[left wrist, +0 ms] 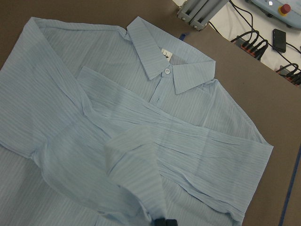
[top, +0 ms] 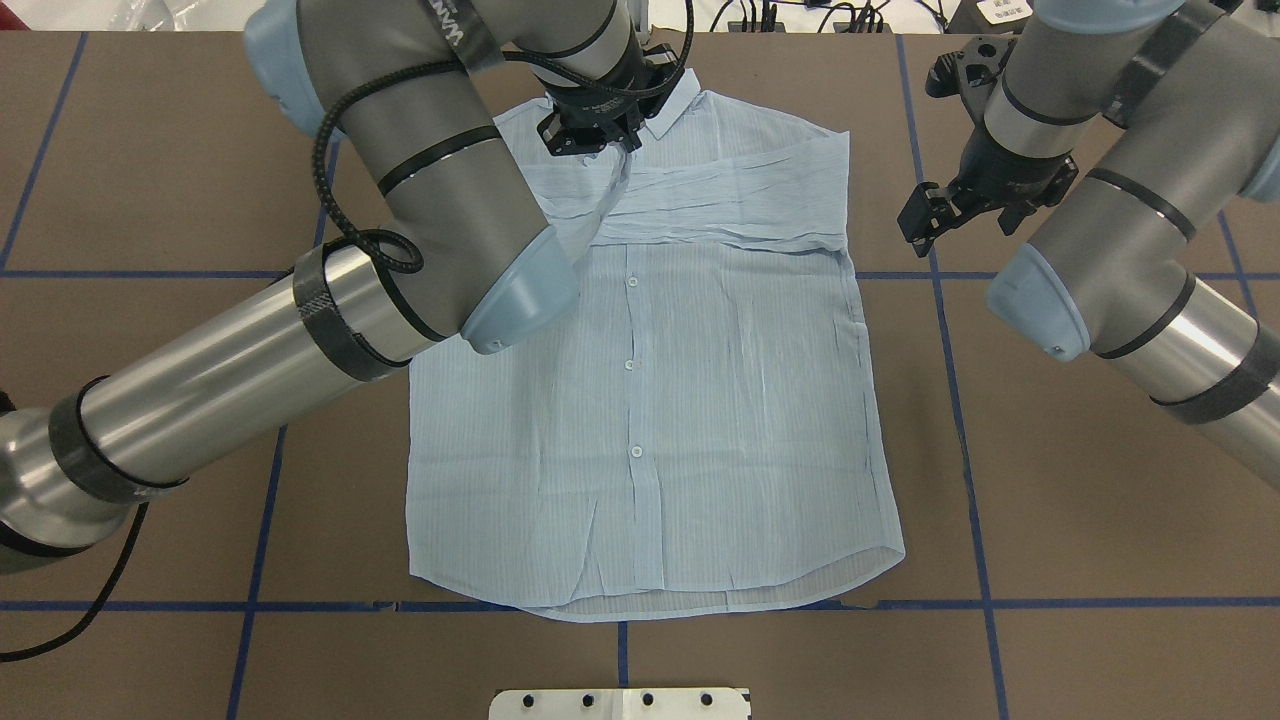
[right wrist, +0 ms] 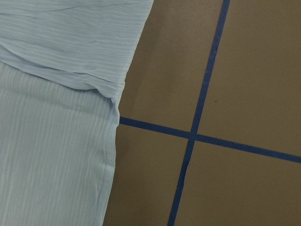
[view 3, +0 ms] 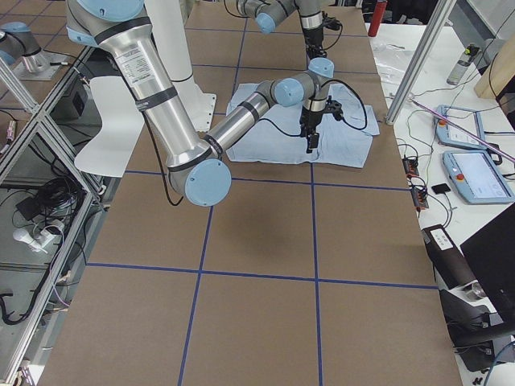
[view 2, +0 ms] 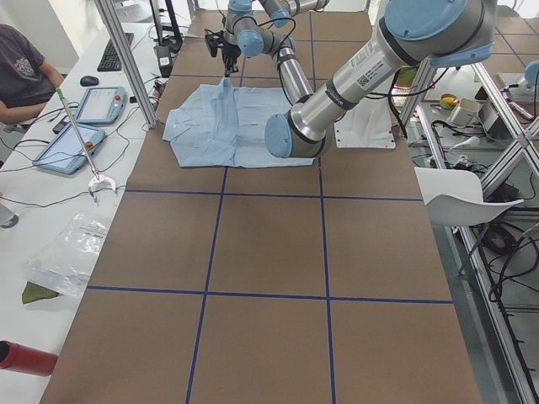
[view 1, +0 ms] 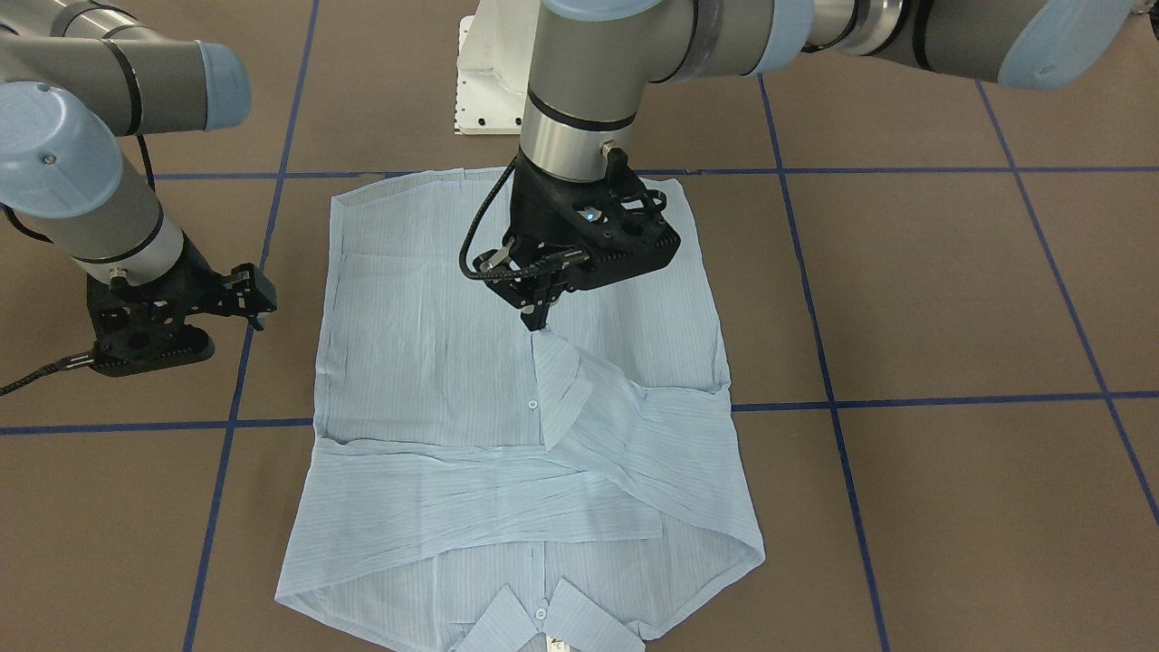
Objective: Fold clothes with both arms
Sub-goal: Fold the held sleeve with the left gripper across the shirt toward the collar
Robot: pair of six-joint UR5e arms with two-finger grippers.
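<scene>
We note left pincer (view 1: 541,322) pinching the sleeve (view 1: 625,398) over the shirt (view 1: 426,344), right pincer (top: 925,212) spread, idle; thin cuff may slip, rumpling the fold.

Brown table (top: 1100,500), blue tape grid; shirt (top: 690,420) flat.

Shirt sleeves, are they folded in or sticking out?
Folded in. Both sleeves lie across the shirt chest; the left gripper pinches one sleeve's end.

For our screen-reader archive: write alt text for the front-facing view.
Left pincer pinches one sleeve cuff over a pale blue button-up shirt spread on a brown table, the other sleeve folded across it. Right pincer hangs beside the shirt.
</scene>
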